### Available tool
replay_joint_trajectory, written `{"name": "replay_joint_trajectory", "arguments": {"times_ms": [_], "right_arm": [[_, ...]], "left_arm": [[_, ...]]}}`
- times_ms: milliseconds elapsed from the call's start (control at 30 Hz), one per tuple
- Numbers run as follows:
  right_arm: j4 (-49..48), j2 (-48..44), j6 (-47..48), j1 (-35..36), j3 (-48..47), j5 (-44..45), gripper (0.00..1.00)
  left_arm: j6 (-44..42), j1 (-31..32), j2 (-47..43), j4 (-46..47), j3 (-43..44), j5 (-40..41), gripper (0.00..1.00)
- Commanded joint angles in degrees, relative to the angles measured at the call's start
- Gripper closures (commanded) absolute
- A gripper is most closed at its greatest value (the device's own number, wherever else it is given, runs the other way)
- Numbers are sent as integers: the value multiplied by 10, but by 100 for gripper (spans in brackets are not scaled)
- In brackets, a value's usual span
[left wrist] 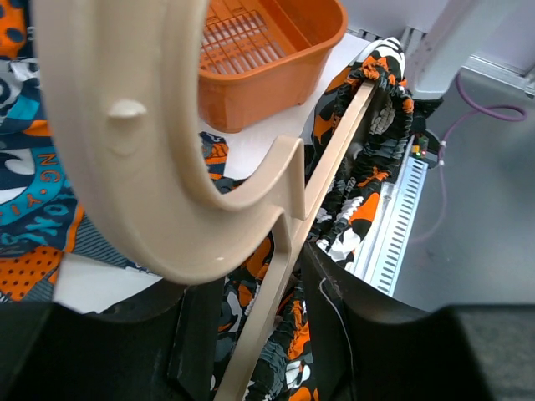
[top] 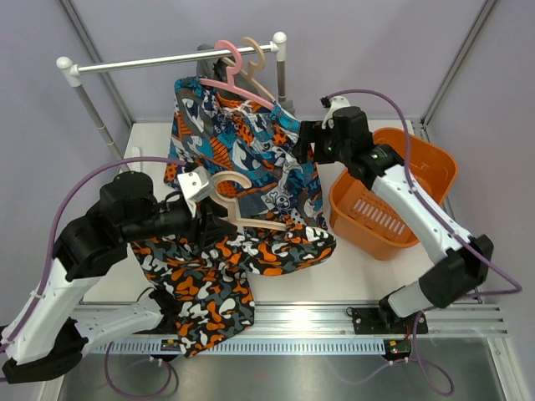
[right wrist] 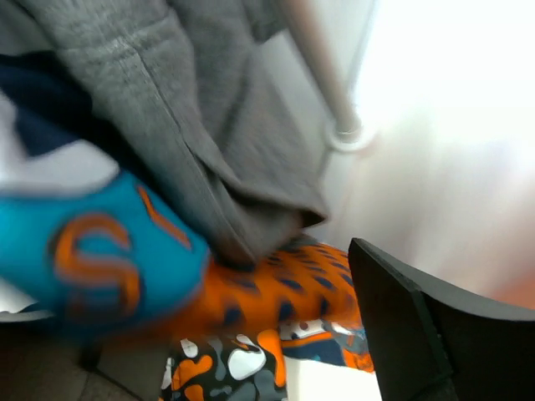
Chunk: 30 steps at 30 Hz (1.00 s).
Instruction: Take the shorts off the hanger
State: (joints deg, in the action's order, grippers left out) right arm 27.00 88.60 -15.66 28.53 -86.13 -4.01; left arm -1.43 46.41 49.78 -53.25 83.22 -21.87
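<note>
Midway through freeing the camouflage shorts (top: 201, 284): left gripper (top: 196, 219) clenched on the beige hanger (top: 242, 205), waistband bunched along its bar just beyond the fingertips. Right gripper (top: 303, 144) spread wide, empty, beside the patterned shorts (top: 251, 146). Next, likely: briefly opening the left gripper and regripping the hanger.

Orange slatted basket (top: 365, 219) at right on white table (top: 351, 280), metal rail (top: 167, 60) behind.
</note>
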Motion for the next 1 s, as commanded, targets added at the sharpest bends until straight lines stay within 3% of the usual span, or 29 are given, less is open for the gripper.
{"name": "replay_joint_trajectory", "arguments": {"times_ms": [0,200,333,567,800,967], "right_arm": [[30,-118,3,0,-19,112,10],[114,-189,-9,0,-65,189,5],[151,-214,-27,1,-84,167,8],[197,-220,-39,3,-89,72,17],[212,-215,-39,35,-80,98,19],[225,-222,-34,37,-88,120,18]], "left_arm": [[8,2,14,54,12,39,100],[35,2,51,83,17,130,100],[56,2,94,97,37,184,100],[58,2,194,109,150,181,100],[53,4,294,109,256,162,100],[52,10,336,114,283,158,100]]}}
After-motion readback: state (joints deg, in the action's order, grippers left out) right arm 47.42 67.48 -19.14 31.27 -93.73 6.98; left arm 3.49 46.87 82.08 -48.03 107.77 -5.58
